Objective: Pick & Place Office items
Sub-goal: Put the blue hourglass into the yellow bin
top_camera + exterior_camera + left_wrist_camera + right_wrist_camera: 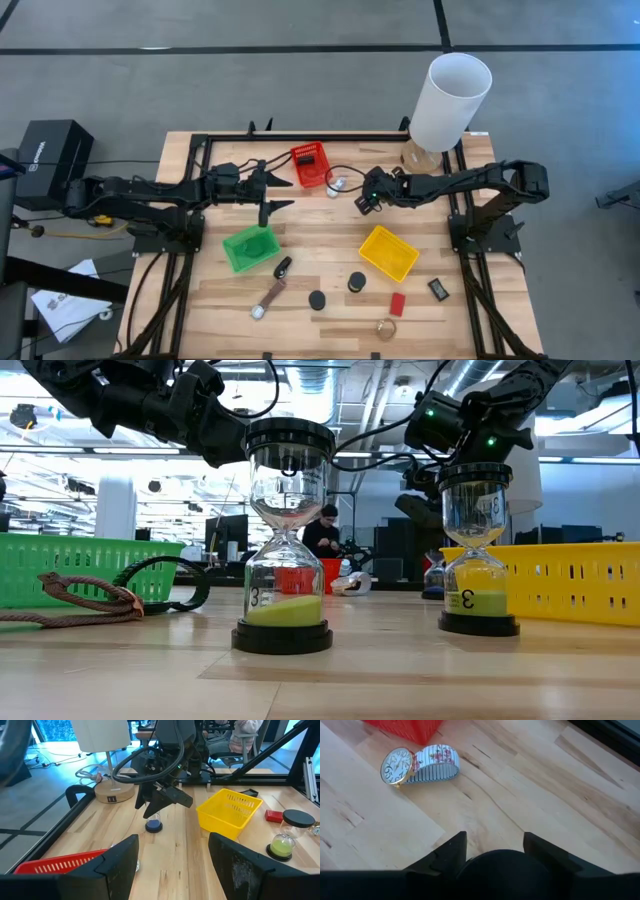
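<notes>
Hovering directly over the upright blue sand timer (154, 825) on the desk near the red basket (309, 165), right end effector (167, 807) is straddling its black cap (510, 870), clamp state unclear; left end effector (280, 190) is waiting wide, farther off.

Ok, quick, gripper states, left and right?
Left gripper: open, empty.
Right gripper: over the blue sand timer; grip cannot be told.

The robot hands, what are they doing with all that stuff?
The right hand is gripping a small blue sand timer by its black cap. The timer stands on the table between the red basket and the yellow basket. The left hand hangs open and empty by the green basket.
</notes>
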